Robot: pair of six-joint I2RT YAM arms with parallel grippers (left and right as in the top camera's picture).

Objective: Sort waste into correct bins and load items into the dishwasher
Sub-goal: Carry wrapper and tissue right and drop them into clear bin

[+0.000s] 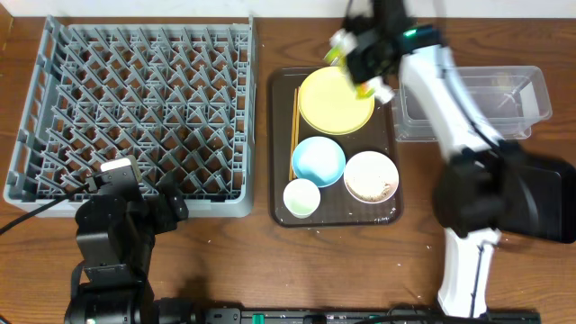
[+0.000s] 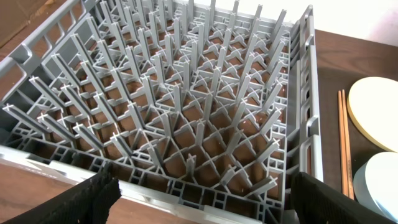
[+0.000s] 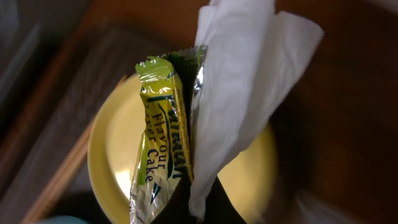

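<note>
Above the yellow plate, the right tool is pinching a snack wrapper and white paper. The left tool is gaping wide over the dish rack.

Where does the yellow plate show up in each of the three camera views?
Overhead: yellow plate at the far end of the brown tray, upper centre.
Left wrist: about half of it, at the right border.
Right wrist: centre, blurred, behind the snack wrapper and white paper.
Shared landmark: wooden chopsticks just left of the plate, blurred in the right wrist view.
</note>
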